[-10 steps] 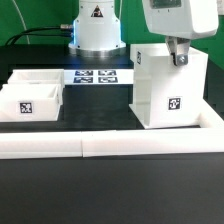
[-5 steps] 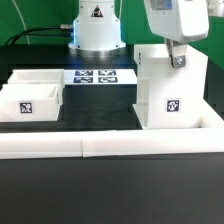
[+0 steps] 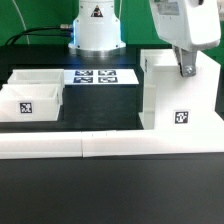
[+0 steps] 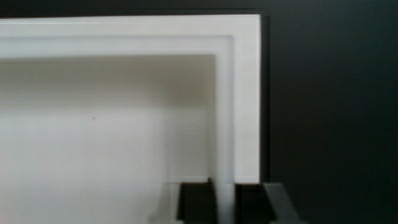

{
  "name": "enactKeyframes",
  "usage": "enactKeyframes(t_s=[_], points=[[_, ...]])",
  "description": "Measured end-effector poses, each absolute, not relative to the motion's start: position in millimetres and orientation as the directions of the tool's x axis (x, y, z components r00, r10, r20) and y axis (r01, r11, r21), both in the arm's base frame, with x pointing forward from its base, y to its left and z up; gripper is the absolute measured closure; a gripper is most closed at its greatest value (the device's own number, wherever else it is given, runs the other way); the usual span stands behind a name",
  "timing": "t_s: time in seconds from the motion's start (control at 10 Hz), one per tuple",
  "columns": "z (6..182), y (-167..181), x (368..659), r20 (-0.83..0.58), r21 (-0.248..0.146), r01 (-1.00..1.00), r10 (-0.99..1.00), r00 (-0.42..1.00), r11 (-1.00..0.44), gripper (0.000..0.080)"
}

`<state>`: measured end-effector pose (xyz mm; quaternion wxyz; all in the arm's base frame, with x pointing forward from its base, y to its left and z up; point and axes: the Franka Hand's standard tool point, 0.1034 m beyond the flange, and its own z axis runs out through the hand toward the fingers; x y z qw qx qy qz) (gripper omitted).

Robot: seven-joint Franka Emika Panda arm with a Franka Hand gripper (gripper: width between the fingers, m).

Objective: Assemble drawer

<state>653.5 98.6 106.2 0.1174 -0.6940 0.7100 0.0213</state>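
— Jaws?
— Clenched. Gripper [image 3: 186, 71] down on the top edge of the drawer case [image 3: 178, 100], with one thin white wall pinched between the two dark fingers [image 4: 196, 200]. Plain enough from the wrist view, gripper [image 4: 233, 200] astride that wall.
— And the rest of the case?
— Upright, hanging straight below the jaws. Square tag [image 3: 181, 117] on the face toward the exterior camera. From the wrist, drawer case [image 4: 107, 120] open at the top, the gripped wall running away from the jaws to a corner, then turning.
— Resting or lifted?
— Cannot tell. Bottom edge hidden behind the border rail [image 3: 110, 146].
— Trays?
— Well apart from the jaws, off toward the exterior view's left. Front tray [image 3: 28, 103] tagged and open-topped, rear tray [image 3: 35, 78] just behind it, both on the black table [image 3: 100, 112].
— Anything between?
— Only the marker board [image 3: 101, 77], flat on the table, lying between trays and jaws.
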Motion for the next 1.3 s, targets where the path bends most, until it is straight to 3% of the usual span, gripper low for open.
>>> enactKeyframes(t_s=[0.3,0.4,0.5,0.7,0.8,1.2,1.3], points=[[105.9,98.9,655.2,-0.201,-0.104,-0.994,-0.980,-0.003,0.024,0.0758],[105.2,99.3,654.9,-0.201,-0.103,-0.994,-0.980,-0.001,0.022,0.0659],[105.0,99.7,654.7,-0.201,-0.103,-0.995,-0.980,0.001,0.020,0.0659],[104.7,100.3,654.5,-0.200,-0.103,-0.995,-0.980,0.007,0.014,0.0301],[104.6,100.6,654.4,-0.200,-0.104,-0.995,-0.980,0.012,0.009,0.0199],[104.4,101.6,654.1,-0.199,-0.105,-0.994,-0.980,0.021,0.000,0.0152],[106.0,101.1,652.9,-0.193,-0.117,-0.991,-0.977,0.087,-0.065,0.0150]])
